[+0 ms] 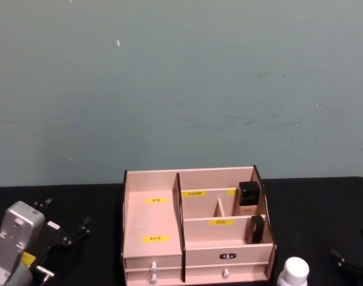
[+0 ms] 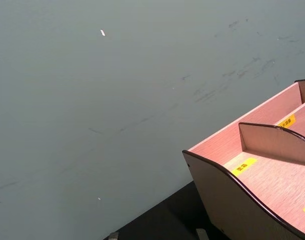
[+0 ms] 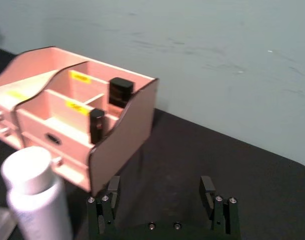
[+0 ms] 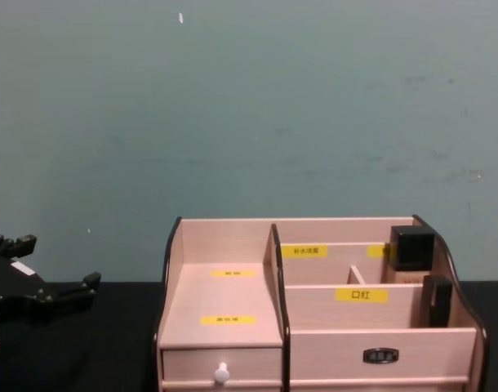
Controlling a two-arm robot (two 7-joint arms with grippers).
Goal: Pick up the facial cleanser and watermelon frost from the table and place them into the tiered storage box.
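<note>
Fingers (image 3: pixel 207 186) of right gripper (image 3: pixel 160 192) apart near upright bottle (image 3: pixel 35 195), perhaps cleanser

One storage box (image 1: pixel 193 177), one bottle (image 1: pixel 296 271), two black cases (image 1: pixel 249 193).

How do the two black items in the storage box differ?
The rear black item is blocky; the front black item is slim. The rear one stands in the back compartment, the front one in the compartment ahead of it. Both are black and upright by the tiered storage box's right wall.
</note>
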